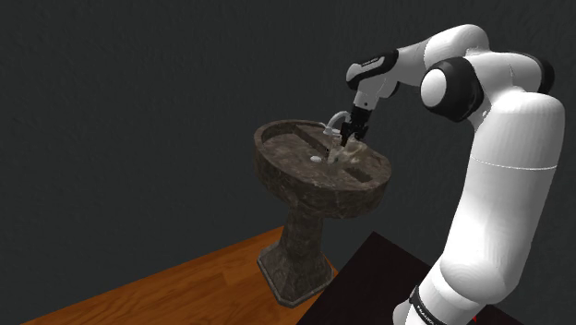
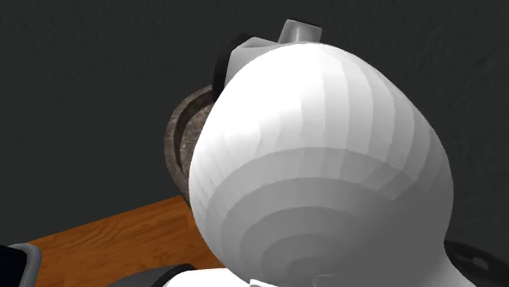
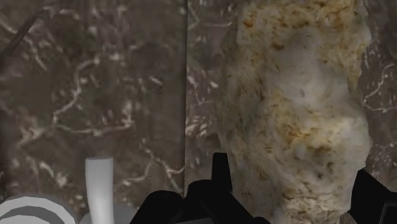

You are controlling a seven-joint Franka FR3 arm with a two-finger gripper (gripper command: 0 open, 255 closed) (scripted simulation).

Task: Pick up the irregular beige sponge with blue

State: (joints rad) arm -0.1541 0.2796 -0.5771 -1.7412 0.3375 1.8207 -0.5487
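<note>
Sponge [image 3: 299, 95]: irregular, beige with ochre flecks and a paler whitish middle; lies on the flat ledge of the sink, just beside the faucet [image 1: 334, 118].
Sponge, shoulder view [image 1: 354, 157]: a pale patch directly under the gripper [image 1: 348, 140], on the rim side nearest the arm.
Fingers [image 3: 220, 172]: black, spread apart, one on each side of the sponge's near end; sponge sits between them. Whether either finger touches it cannot be told.
Gripper, wrist view [image 3: 292, 168]: pointed down at the ledge, sponge stretching away from it.
Sink [image 1: 305, 180]: dark veined stone basin on a pedestal [image 1: 300, 245], standing on a wooden floor [image 1: 166, 286].
Arm [image 1: 508, 166]: white, reaching from the stand [image 1: 369, 277] to above the sink.
Second exterior view: white arm link [image 2: 326, 163] close up; sink rim [image 2: 175, 139] behind it.
</note>
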